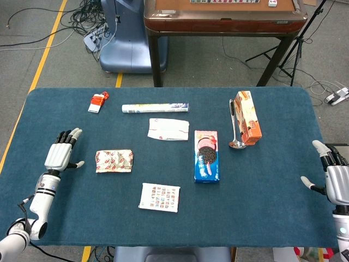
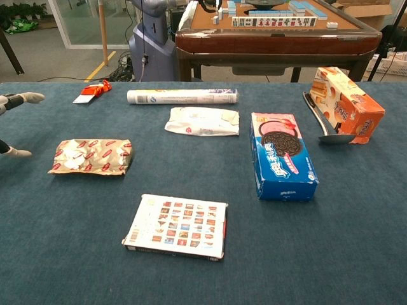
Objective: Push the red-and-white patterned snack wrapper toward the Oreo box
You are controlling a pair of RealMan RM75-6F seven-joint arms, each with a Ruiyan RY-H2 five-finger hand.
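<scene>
Red-and-white snack wrapper [image 1: 114, 161] flat on the blue table [image 1: 272, 213], long side pointing at the Oreo box [image 1: 207, 156], just beside the empty, spread left hand [image 1: 60, 155] and well apart from the empty, spread right hand [image 1: 334, 180].

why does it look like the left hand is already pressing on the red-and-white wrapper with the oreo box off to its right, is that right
Not quite. The left hand is not touching the red-and-white wrapper; it sits open just to the wrapper's left with bare cloth between them, as the head view shows. The rest holds: the Oreo box lies off to the wrapper's right.
</scene>
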